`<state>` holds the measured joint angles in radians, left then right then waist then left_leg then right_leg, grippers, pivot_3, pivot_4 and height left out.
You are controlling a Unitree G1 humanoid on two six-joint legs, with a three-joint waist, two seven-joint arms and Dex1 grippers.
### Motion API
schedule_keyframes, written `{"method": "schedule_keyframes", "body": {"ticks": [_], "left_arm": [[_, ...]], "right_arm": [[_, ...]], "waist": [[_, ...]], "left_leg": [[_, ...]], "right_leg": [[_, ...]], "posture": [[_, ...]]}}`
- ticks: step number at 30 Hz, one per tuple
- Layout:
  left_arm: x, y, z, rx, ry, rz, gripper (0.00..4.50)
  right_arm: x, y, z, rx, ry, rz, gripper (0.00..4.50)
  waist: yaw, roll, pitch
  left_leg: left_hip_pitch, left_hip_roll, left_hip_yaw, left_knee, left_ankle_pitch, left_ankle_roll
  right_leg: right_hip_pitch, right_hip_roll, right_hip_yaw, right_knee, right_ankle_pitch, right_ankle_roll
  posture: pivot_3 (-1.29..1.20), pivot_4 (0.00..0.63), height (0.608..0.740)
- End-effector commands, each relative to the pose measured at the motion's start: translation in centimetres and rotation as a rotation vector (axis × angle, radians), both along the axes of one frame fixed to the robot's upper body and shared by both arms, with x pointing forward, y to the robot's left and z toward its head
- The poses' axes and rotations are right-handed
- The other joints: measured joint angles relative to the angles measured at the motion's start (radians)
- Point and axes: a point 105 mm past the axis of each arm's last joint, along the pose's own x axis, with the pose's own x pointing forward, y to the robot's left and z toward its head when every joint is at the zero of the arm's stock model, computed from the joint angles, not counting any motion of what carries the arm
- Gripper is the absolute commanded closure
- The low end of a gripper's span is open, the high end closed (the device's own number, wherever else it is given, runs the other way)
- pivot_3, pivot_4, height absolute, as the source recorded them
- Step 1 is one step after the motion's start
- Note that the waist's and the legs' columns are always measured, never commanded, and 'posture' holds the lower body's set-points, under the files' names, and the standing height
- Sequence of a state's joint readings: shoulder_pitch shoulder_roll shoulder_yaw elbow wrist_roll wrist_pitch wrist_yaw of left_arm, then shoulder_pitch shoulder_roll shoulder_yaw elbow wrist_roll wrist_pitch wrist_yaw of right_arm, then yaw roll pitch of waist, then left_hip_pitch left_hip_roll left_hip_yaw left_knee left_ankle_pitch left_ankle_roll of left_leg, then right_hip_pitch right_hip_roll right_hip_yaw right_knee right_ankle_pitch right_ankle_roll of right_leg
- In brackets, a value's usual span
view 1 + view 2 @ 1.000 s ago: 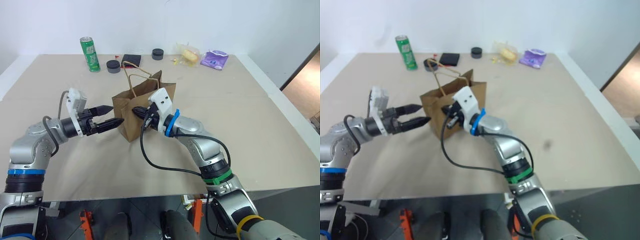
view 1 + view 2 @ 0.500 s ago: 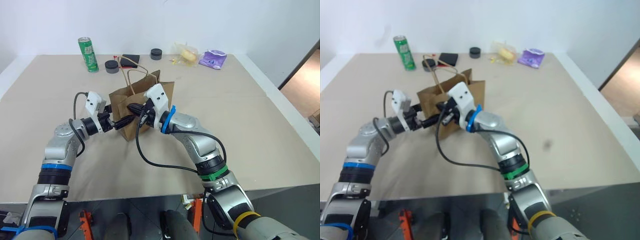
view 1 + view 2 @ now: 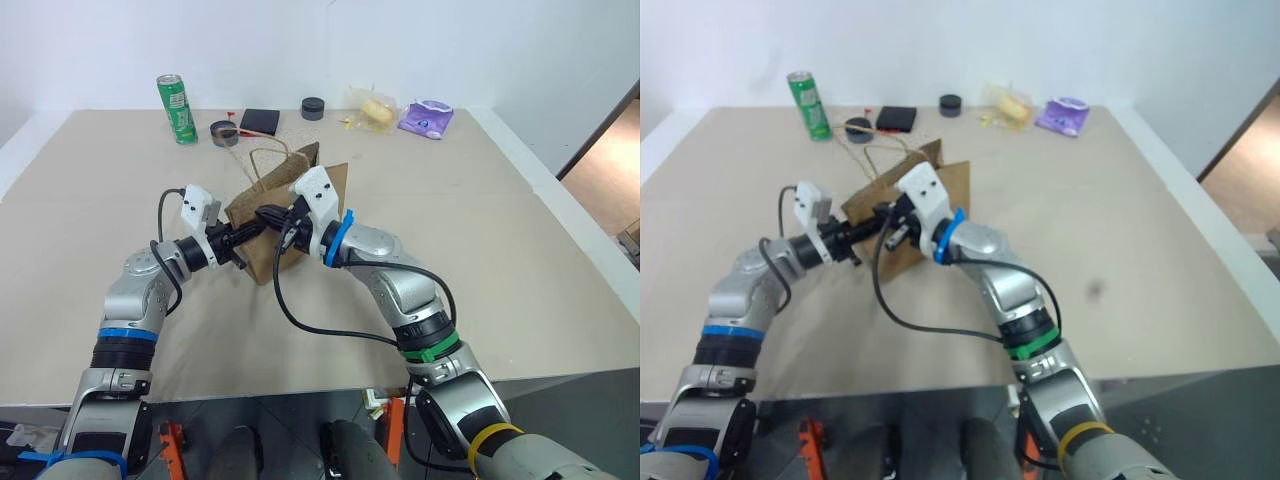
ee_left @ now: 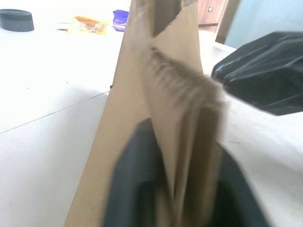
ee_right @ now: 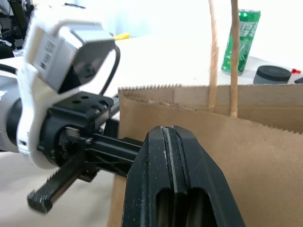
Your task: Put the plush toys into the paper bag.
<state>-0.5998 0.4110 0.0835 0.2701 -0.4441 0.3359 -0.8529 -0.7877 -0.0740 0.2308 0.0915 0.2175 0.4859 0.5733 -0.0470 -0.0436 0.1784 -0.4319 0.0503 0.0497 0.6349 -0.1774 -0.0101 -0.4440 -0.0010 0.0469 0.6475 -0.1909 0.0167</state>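
Observation:
The brown paper bag (image 3: 335, 180) stands tilted at the middle of the table, its loop handles (image 3: 268, 158) up. My left gripper (image 3: 243, 232) is shut on the bag's left edge. In the left wrist view a fold of the paper (image 4: 184, 142) sits between its two black fingers (image 4: 132, 184). From the other side, my right gripper (image 3: 268, 215) is shut against the same upper edge of the bag, fingers (image 5: 168, 142) pressed together on its near wall. The two grippers almost touch. The plush toys are out of view.
Along the far edge stand a green can (image 3: 178, 95), two black round pieces (image 3: 224, 132) (image 3: 313, 107) and a black box (image 3: 261, 120). A clear packet (image 3: 375, 110) and a purple packet (image 3: 428, 118) lie at the far right.
My left gripper moved right to the bag, open, and has now shut on its edge. The bag leans more than before. The right gripper stayed at the bag.

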Motion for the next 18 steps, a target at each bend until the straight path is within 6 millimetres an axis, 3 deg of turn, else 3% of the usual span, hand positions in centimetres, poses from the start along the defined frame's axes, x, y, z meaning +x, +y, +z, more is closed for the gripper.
{"method": "schedule_keyframes", "body": {"ticks": [1,4,9,12,15,18], "left_arm": [[0.0,0.2,2.0,-0.049,-0.05,-0.013,4.42],[-1.0,-0.2,2.7,-0.07,-0.053,-0.097,4.42],[-3.3,-0.6,2.7,0.019,-0.042,-0.299,4.5],[-5.3,-0.7,2.2,0.079,-0.002,-0.443,4.5],[-7.0,-0.6,1.5,0.131,0.053,-0.562,4.5],[-7.7,-0.3,0.4,0.197,0.075,-0.615,4.5]], "right_arm": [[-1.5,-2.6,3.0,0.109,-0.01,0.05,4.5],[-3.2,-6.7,4.4,0.156,0.053,0.11,4.5],[-7.5,-14.4,7.2,0.06,0.085,0.251,2.87],[-8.0,-19.0,8.8,0.002,0.108,0.215,1.5],[-8.7,-21.3,9.9,-0.048,0.122,0.219,0.23],[-9.0,-22.2,9.3,-0.139,0.141,0.22,0.11]], "waist": [[0.0,0.0,0.0],[0.011,0.0,0.0],[0.012,0.001,0.001],[0.012,0.003,0.002],[0.005,0.003,0.002],[-0.001,0.004,0.002]], "left_leg": [[0.0,0.0,0.0,0.0,0.0,0.0],[-0.001,-0.001,-0.001,0.0,0.0,0.0],[-0.003,-0.004,-0.001,0.001,-0.001,0.001],[-0.002,-0.004,-0.001,0.0,-0.002,0.003],[0.001,-0.003,0.001,0.0,-0.004,0.005],[0.003,-0.001,0.001,-0.001,-0.004,0.005]], "right_leg": [[0.0,0.0,0.0,0.0,0.0,0.0],[0.0,-0.001,-0.001,0.0,-0.001,0.001],[0.0,-0.005,-0.001,-0.002,-0.002,0.003],[0.0,-0.005,-0.001,-0.002,-0.006,-0.001],[0.001,-0.004,-0.001,-0.002,-0.008,-0.005],[0.001,-0.001,0.0,-0.001,-0.009,-0.007]], "posture": [[0.0,0.15,0.74],[0.0,0.15,0.74],[0.0,0.15,0.74],[0.0,0.15,0.74],[0.0,0.15,0.74],[0.0,0.15,0.74]]}}
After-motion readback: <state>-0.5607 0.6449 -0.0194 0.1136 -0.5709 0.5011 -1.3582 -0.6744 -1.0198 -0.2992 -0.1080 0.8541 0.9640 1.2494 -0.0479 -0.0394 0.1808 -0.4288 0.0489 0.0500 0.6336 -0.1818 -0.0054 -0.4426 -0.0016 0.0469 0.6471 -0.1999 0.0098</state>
